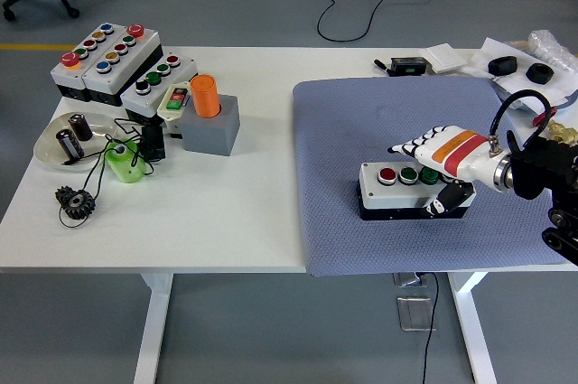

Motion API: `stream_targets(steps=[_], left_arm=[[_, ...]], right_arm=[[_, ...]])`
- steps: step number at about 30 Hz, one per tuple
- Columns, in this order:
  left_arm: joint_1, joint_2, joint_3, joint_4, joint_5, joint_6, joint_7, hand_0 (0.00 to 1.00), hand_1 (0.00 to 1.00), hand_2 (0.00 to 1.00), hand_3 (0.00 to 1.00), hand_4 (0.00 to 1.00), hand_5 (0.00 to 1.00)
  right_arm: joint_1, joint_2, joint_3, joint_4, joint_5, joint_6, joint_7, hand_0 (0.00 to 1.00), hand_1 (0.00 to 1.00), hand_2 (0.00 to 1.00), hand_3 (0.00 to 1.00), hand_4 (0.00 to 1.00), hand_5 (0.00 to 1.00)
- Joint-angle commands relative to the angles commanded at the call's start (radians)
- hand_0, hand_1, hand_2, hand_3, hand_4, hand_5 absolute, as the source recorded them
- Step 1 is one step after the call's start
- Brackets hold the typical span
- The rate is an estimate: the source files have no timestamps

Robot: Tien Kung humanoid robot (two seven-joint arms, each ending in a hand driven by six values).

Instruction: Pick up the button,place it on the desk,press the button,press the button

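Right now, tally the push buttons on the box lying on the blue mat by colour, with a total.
Red buttons: 1
Green buttons: 2, one partly under the robot hand
Total: 3 showing on the button box on the blue mat.

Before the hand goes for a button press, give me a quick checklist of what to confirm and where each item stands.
1. Button box set down on the blue mat: ok, it looks flat on the mat.
2. Red button and green button uncovered: ok, both show on the box's top.
3. Right hand let go of the box: cannot tell; its fingers stretch out over the top, but its thumb sits against the front side.
4. A fingertip lined up over one button: not ok, the hand lies across the box's right part.
5. Mat around the box free of clutter: ok.
6. Left hand out of the way: ok, not in view.
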Motion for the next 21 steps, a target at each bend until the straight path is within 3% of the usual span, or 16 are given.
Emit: stream_targets(steps=[3,9,10,15,16,19,21], left_arm=[[0.000,0.000,0.001,0.000,0.000,0.000,0.000,0.602,0.541,0.501,0.455,0.281,0.978],[0.002,-0.001,0.000,0.000,0.000,0.000,0.000,0.602,0.541,0.501,0.455,0.280,0.979],[0.002,-0.001,0.000,0.000,0.000,0.000,-0.001,0.602,0.542,0.502,0.455,0.280,0.979],[0.001,0.000,0.000,0.000,0.004,-0.001,0.001,0.602,0.542,0.502,0.455,0.280,0.979],[0.001,0.000,0.000,0.000,0.004,-0.001,0.000,0.602,0.541,0.502,0.455,0.279,0.981],[0.002,0.000,0.001,0.000,0.003,-0.001,0.000,0.602,0.541,0.502,0.455,0.279,0.981],[0.003,0.000,0.002,0.000,0.003,-0.001,0.000,0.602,0.541,0.502,0.455,0.279,0.981]], right_arm=[[-0.011,-0.011,0.013,0.019,0.013,0.011,-0.003,0.905,0.849,0.955,0.998,0.909,0.289],[-0.080,-0.068,0.141,0.143,0.095,0.023,-0.024,0.903,0.863,0.969,0.998,0.905,0.281],[-0.085,-0.072,0.157,0.158,0.103,0.022,-0.027,0.862,0.823,0.893,0.995,0.879,0.260],[-0.138,-0.115,0.239,0.266,0.176,-0.116,-0.044,0.862,0.823,0.893,0.995,0.879,0.260],[-0.146,-0.124,0.246,0.284,0.197,-0.153,-0.054,0.462,0.221,0.338,0.828,0.520,0.002],[-0.155,-0.139,0.243,0.308,0.256,-0.209,-0.076,0.462,0.221,0.338,0.828,0.520,0.002],[-0.161,-0.145,0.235,0.319,0.321,-0.206,-0.090,0.462,0.221,0.338,0.828,0.520,0.002]])
